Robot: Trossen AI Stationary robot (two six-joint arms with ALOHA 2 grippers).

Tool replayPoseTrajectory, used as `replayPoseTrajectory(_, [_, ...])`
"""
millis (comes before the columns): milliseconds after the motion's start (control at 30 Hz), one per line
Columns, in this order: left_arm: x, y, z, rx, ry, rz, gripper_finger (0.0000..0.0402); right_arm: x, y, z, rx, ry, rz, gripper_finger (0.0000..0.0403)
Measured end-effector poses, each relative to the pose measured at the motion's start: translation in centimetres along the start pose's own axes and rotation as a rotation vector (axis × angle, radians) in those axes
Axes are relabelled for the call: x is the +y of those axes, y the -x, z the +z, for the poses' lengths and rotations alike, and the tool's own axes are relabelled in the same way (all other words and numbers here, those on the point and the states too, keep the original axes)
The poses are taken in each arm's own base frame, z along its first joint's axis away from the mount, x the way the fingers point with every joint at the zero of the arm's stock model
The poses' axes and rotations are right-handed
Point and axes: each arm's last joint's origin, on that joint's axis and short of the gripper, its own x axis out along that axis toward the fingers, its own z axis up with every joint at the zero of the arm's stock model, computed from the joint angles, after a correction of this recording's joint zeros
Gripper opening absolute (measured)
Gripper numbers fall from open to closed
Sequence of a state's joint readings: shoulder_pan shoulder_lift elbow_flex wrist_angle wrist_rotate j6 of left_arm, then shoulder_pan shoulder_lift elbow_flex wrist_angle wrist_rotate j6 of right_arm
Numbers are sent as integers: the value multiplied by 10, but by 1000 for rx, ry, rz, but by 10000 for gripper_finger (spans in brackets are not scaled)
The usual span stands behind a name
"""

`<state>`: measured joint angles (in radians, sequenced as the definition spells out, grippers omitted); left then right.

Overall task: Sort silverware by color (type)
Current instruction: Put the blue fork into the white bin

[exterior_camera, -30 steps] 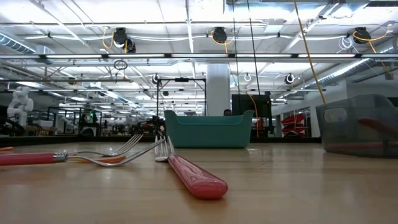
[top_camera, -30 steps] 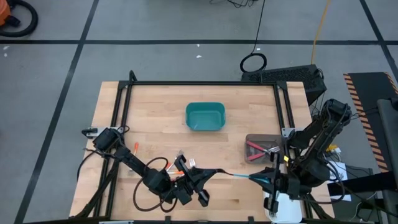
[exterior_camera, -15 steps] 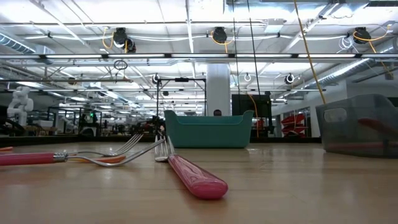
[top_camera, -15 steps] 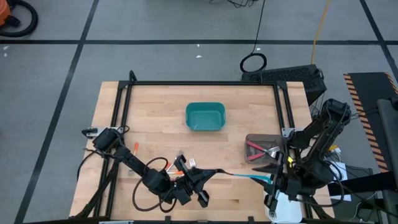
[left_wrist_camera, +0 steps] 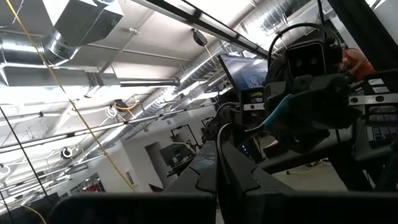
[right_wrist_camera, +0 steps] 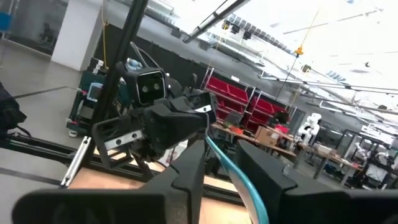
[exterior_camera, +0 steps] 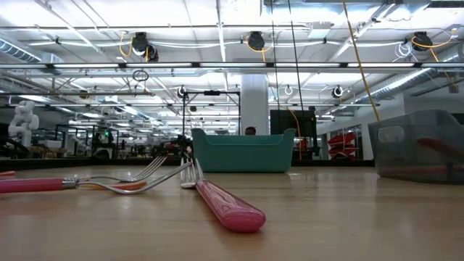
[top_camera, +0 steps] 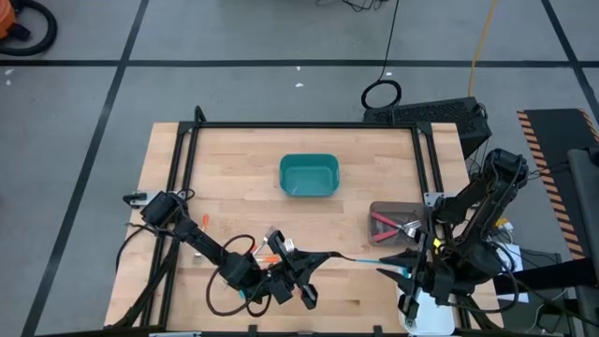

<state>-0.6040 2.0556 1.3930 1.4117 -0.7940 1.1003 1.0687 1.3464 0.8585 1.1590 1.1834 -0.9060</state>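
Left gripper (top_camera: 314, 263) is high over the near edge of the table, clamped tight on the tine end of a slim light-blue-handled metal fork (top_camera: 360, 264), holding it out level towards its partner. Across comes the right gripper (top_camera: 391, 269), fingers parted, with the blue handle running between them. This looks like a mid-air handover.

Underneath is the pale butcher-block wooden table (top_camera: 374, 159). At the centre back is the teal rectangular plastic bin (top_camera: 309, 157), and at the near right is the white bin, which I judge to be home for the blue ones. Off to the right, the grey translucent plastic bin (top_camera: 374, 208) has red-handled forks (top_camera: 386, 225) lying in it. Just behind the left gripper is a loose cluster of red- and orange-handled forks (top_camera: 273, 245) on the wood, unsorted, and one lone orange-handled fork (top_camera: 203, 222) lies further left.

About that blue fork: it should be light and stiff, so no sag across the gap. Smooth plastic can twist in a pinch, though. I'd close the right gripper square across the middle of the handle, well clear of the tines, before the left lets go.
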Motion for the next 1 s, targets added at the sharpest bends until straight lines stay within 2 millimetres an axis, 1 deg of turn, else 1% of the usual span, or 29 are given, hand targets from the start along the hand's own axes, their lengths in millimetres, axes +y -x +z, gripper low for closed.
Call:
replayPoseTrajectory(67, [0, 0, 0, 0, 0, 0, 0, 0, 0, 0, 14, 2, -11, 64])
replayPoseTrajectory(200, [0, 0, 0, 6, 7, 4, 0, 1, 0, -2, 39, 46, -18, 15])
replayPoseTrajectory(233, [0, 0, 0, 7, 12, 4, 1, 2, 0, -3, 43, 57, -16, 10])
replayPoseTrajectory(333, [-1, -1, -1, 14, 20, -2, 1, 1, 0, -2, 61, 47, -33, 13])
replayPoseTrajectory(433, [-1, -2, -4, 47, 9, -4, 7, 0, -2, 4, 90, 58, -56, 9])
replayPoseTrajectory(500, [-1, -2, -5, 95, 1, 17, 26, 0, -3, 12, 103, 73, -59, 6])
replayPoseTrajectory(600, [-1, 1, -5, 162, -11, 46, 75, -2, -5, 26, 116, 86, -61, 5])
replayPoseTrajectory(733, [1, 8, 7, 200, 14, 61, 148, -7, -11, 47, 129, 101, -63, 4])
replayPoseTrajectory(800, [2, 12, 13, 201, 41, 62, 174, -13, -13, 58, 140, 97, -65, 4])
replayPoseTrajectory(900, [2, 18, 18, 235, 63, 75, 192, -26, -16, 76, 151, 69, -75, 3])
replayPoseTrajectory(1000, [4, 19, 25, 272, 74, 109, 194, -49, -21, 96, 161, 28, -94, 3])
